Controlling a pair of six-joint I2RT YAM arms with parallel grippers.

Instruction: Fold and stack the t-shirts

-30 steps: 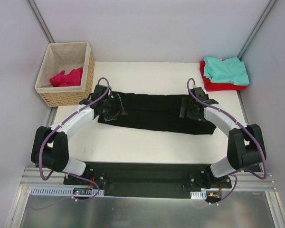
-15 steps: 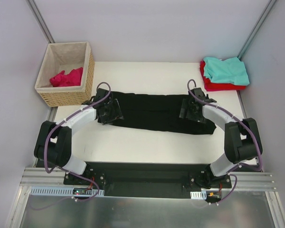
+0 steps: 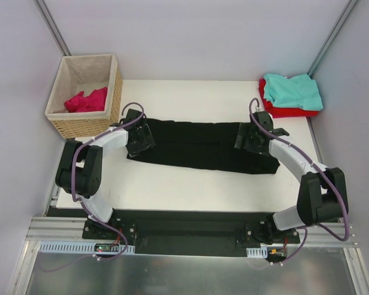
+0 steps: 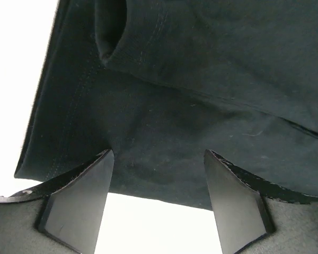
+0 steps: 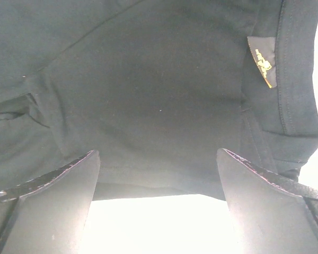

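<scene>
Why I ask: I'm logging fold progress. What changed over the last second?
The left tool crept left along the black t-shirt, its elbow swinging inward; the right tool barely moved. Both stay open, gripping nothing. The shirt, the teal t-shirt atop the red t-shirt, and the pink t-shirt in the basket stayed put.

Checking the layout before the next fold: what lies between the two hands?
Only the black tee, a long folded band running from the left hand to the right hand, with nothing on it. The top view shows it.
</scene>
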